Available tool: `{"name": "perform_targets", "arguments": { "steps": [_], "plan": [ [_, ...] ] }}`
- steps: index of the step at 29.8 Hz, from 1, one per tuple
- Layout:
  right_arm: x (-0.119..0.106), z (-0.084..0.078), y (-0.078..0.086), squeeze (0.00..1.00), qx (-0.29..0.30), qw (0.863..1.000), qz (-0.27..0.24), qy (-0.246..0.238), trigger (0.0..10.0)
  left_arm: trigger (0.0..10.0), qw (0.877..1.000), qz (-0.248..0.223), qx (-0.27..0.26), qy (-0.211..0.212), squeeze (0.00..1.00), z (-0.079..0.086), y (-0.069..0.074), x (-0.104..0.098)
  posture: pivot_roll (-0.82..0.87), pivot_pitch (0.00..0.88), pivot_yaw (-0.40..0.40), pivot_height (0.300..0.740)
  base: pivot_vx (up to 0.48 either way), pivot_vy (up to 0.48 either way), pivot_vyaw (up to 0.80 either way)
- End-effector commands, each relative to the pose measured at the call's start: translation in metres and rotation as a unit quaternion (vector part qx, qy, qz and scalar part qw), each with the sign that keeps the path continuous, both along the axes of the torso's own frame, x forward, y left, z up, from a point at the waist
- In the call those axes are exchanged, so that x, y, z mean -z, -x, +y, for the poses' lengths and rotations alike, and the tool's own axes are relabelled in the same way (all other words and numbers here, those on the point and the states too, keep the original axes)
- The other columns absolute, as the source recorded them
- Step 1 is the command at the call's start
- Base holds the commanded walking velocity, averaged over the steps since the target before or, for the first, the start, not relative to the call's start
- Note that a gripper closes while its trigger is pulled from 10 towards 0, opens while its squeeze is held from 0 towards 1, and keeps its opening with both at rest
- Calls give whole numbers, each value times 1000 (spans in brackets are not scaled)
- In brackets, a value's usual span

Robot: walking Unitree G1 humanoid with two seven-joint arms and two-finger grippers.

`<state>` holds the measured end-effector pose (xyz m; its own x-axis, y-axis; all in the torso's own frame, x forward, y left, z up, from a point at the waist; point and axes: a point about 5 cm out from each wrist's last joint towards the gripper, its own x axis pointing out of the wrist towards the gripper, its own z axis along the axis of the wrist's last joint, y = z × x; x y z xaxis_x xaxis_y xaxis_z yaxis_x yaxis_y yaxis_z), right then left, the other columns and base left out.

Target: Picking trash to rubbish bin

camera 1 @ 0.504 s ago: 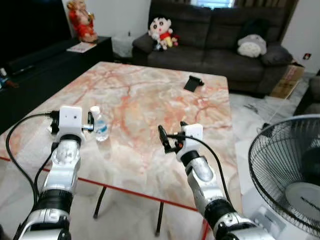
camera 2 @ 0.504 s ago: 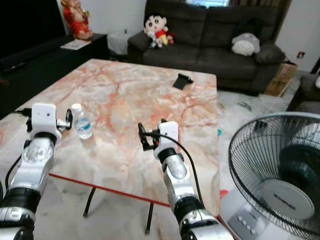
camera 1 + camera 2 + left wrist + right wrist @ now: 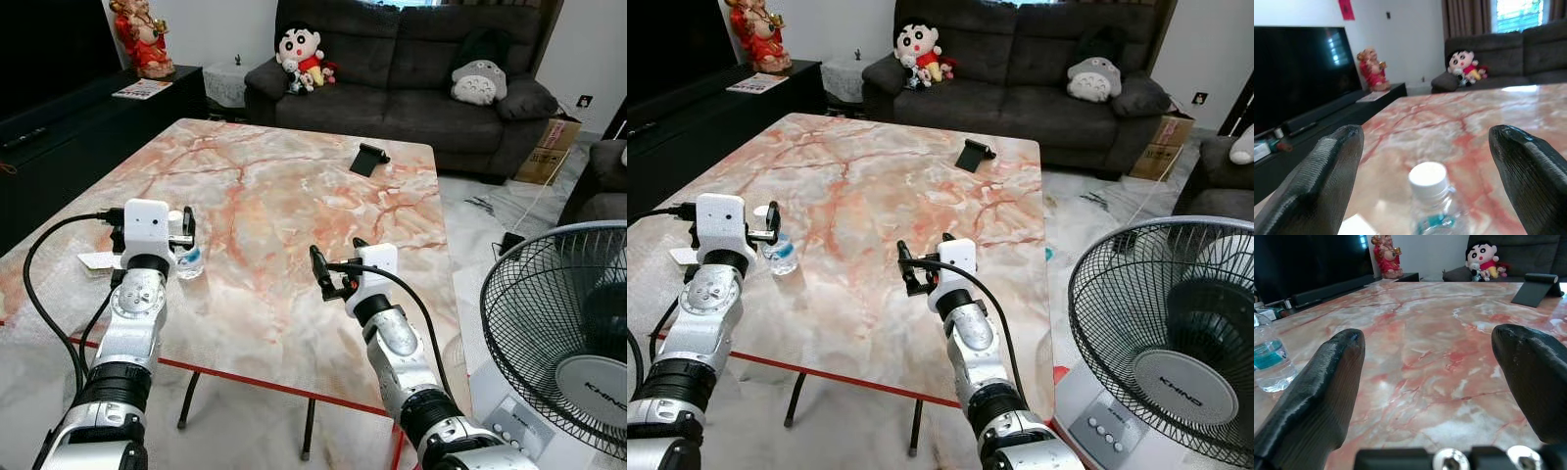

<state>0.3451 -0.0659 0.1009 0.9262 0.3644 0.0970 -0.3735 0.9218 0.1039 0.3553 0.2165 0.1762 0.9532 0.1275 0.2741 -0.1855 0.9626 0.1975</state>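
Table top (image 3: 284, 225): polished marble look, pink-orange veining, glossy with window glare. Bottle (image 3: 1434, 205): clear thin plastic, smooth white plastic cap, teal label. Left gripper (image 3: 1425, 186) and right gripper (image 3: 1442, 377): matt black fingers, finely ribbed rubbery texture, set wide apart. Arms (image 3: 392, 343): brushed silver metal, white plastic wrist housings, black rubber-sheathed cables. Sofa (image 3: 411, 59): dark grey matt cloth. Plush toys (image 3: 299, 54): soft fabric. Fan (image 3: 558, 333): black wire grille, white glossy plastic base. Television screen (image 3: 1298, 68): glossy black. Floor (image 3: 480, 225): pale glossy tile.
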Motion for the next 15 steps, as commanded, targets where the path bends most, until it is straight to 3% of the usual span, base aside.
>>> {"name": "perform_targets", "arguments": {
  "steps": [1, 4, 9, 15],
  "plan": [
    [-4, 1, -2, 0, -1, 1000, -5, 4, 10000, 10000, 1000, -22, 1, 2, 0, -2, 2, -6, 31, 0, -32, 740, 0, 0, 0],
    [-5, 2, -2, 0, -3, 1000, -11, 10, 10000, 10000, 999, -32, -2, 2, 0, -3, 4, -8, 32, 0, -32, 740, 240, 0, 0],
    [-5, 5, -1, 0, -13, 1000, -16, 22, 10000, 10000, 999, -37, -5, 1, 0, -4, 8, -8, 32, 0, -32, 740, 247, 0, 551],
    [-5, 6, 0, 0, -18, 999, -18, 23, 10000, 10000, 999, -47, -16, 1, 0, -1, 11, -10, 33, 0, -32, 740, 251, 0, 0]
  ]
}}
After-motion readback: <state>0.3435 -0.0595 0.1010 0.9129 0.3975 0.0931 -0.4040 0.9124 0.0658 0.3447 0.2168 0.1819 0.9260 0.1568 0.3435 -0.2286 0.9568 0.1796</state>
